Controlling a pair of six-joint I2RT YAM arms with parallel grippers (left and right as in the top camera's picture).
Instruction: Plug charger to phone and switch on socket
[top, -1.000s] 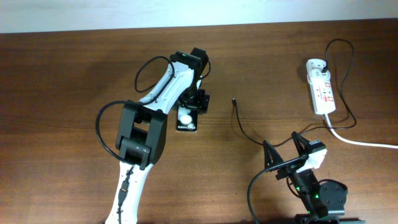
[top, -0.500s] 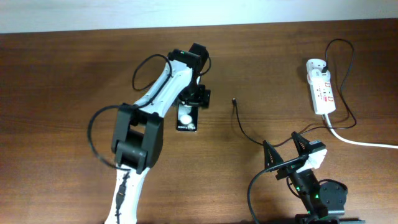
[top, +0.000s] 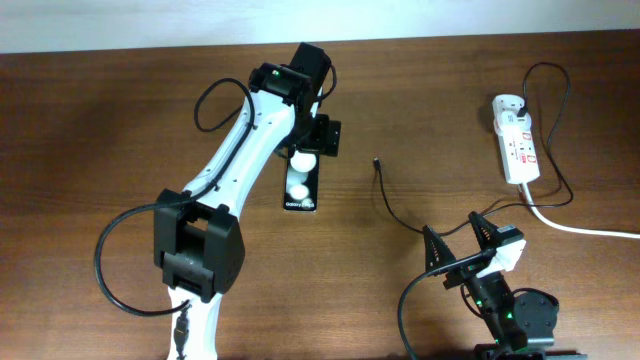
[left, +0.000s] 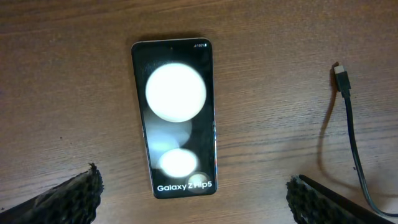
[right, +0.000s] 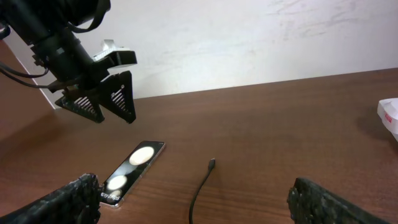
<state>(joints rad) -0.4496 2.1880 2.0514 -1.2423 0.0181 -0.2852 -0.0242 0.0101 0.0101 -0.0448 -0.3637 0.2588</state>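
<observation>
Left wrist view: the flat black rectangular phone (left: 174, 118) lies face up, with two white round blobs; the left gripper (left: 194, 186) hangs above it, fingers wide apart

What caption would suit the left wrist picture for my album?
Open left end effector hovers over the phone; the charger tip lies unplugged beside it.

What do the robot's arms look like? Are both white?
Not quite. The left arm has long white shells, chunky black joints and a looping black cable. The right arm looks mostly black, with a white piece and a green light. The left gripper and right gripper have black, pointed, bumpy-textured fingers.
</observation>
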